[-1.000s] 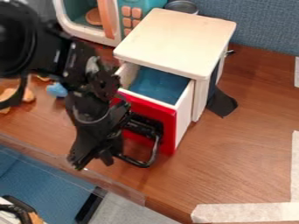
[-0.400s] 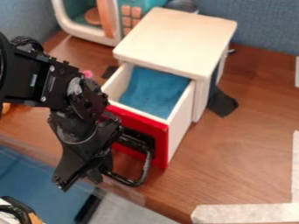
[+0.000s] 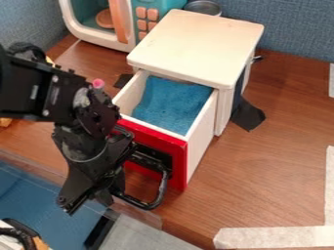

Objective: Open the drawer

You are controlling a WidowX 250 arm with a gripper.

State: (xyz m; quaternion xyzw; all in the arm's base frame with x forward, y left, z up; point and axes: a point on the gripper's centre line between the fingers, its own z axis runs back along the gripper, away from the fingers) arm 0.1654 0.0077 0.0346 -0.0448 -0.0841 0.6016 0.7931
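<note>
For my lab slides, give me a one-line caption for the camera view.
Robot hand at the black handle of a red-fronted drawer, open in its pale wooden cabinet.

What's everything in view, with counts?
cabinet: 1, cream, table centre
drawer: 1, cream with red front, pulled out
drawer handle: 1, black, drawer front
lining: 1, blue, inside drawer
toy microwave: 1, white/teal/orange, back left
round container: 1, grey, behind cabinet
black patches: 2, black, either side of cabinet
tape strips: 3, white, right side
pink piece: 1, pink, beside arm
table: 1, brown, underneath
cropped object: 1, black/white/orange, bottom-left, unclear
arm: 1, black, left
gripper: 1, black, beside handle
</note>
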